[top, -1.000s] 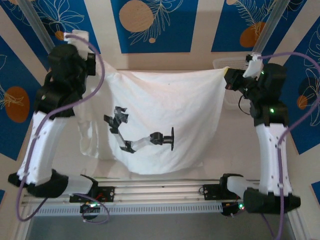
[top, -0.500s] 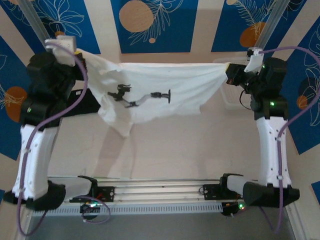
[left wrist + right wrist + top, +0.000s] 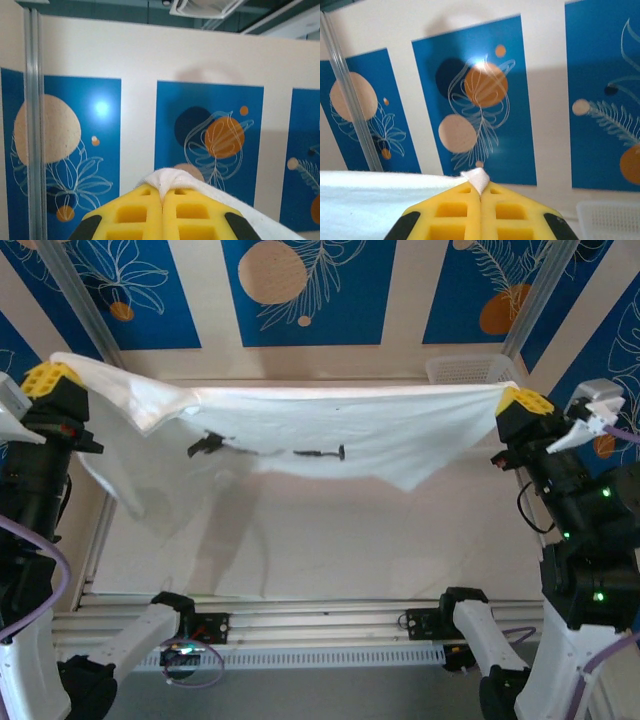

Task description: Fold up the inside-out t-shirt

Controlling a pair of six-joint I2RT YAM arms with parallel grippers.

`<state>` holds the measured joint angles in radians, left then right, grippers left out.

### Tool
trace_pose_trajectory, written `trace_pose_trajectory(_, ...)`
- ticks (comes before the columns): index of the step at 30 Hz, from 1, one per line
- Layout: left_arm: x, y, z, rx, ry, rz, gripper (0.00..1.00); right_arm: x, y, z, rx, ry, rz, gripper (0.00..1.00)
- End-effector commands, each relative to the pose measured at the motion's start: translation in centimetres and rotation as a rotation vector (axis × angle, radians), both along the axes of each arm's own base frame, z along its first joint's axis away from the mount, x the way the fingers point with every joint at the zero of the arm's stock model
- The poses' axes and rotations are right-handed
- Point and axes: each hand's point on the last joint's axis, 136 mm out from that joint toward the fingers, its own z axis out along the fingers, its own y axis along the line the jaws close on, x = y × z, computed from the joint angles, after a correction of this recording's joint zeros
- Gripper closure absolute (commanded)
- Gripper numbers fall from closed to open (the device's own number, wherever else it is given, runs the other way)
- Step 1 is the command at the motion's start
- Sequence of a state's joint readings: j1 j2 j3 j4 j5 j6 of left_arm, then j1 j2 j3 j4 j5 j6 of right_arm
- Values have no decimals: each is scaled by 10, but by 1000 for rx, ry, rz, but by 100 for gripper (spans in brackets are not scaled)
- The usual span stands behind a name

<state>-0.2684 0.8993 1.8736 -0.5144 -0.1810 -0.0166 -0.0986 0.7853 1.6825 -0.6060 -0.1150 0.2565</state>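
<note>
Blue-and-cream wall panels (image 3: pixel 300 290) with leaf and circle prints back a pale table (image 3: pixel 320 560). White basket (image 3: pixel 465 368) at upper right of the top view.

T-shirt (image 3: pixel 330 430): hangs in the air across the upper middle of the top view, stretched between both arms. Top edge nearly level. Lower edge sags to an uneven point right of centre, and the left side droops in a loose flap. Looks clear of the table, shadow beneath. Dark print streak across its middle.

Handling, my judgement: thin, light, limp cloth that holds no shape, so it will drape and swing. Corner pinches suit it, but little cloth sits in each pinch and a hard tug could slip it.

Left gripper (image 3: pixel 50 380): upper left, yellow fingers (image 3: pixel 135 215) pressed together on a tuft of white cloth poking out between them. Right gripper (image 3: pixel 520 402): right side, likewise pinching a small corner.

Both arms stand tall and spread wide, wrists pointing toward the back wall.
</note>
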Motion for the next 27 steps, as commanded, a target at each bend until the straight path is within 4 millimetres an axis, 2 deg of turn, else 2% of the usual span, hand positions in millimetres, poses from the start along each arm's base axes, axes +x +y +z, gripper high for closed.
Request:
trace_pose_trajectory(1, 54, 4, -3, 30, 78, 115, 100, 24, -15, -4, -17, 32, -85, 100)
trace_pose_trajectory(3, 92, -3, -13, 71, 139, 137, 100, 42, -20, -8, -30, 53, -103, 100)
trace_pose_trajectory(6, 155, -17, -39, 116, 233, 149, 100, 85, -26, -25, -42, 113, -113, 100)
trace_pose_trajectory(9, 217, -26, -79, 133, 325, 139, 100, 142, -28, -60, -43, 204, -100, 100)
trace_pose_trajectory(12, 286, -30, -140, 135, 424, 128, 100, 214, -23, -115, -55, 290, -75, 100)
trace_pose_trajectory(14, 337, -33, -198, 125, 503, 114, 97, 273, -19, -168, -68, 378, -75, 100)
trace_pose_trajectory(15, 359, -33, -224, 114, 541, 112, 95, 295, -16, -189, -63, 416, -74, 99)
trace_pose_trajectory(17, 410, -34, -286, 79, 634, 104, 90, 352, -10, -248, -32, 539, -54, 96)
trace_pose_trajectory(19, 452, -34, -332, 47, 726, 94, 57, 396, -6, -297, -16, 660, -61, 90)
trace_pose_trajectory(20, 471, -35, -351, 32, 776, 87, 52, 416, -7, -321, -21, 723, -78, 86)
trace_pose_trajectory(21, 482, -35, -366, 20, 820, 82, 48, 429, -8, -336, -26, 767, -96, 80)
trace_pose_trajectory(23, 496, -41, -377, 6, 866, 55, 38, 445, -8, -362, -40, 850, -119, 71)
trace_pose_trajectory(25, 492, -44, -378, -23, 898, 38, 32, 443, -8, -371, -60, 894, -127, 66)
trace_pose_trajectory(27, 478, -48, -381, -44, 946, 20, 29, 425, -3, -373, -66, 935, -121, 61)
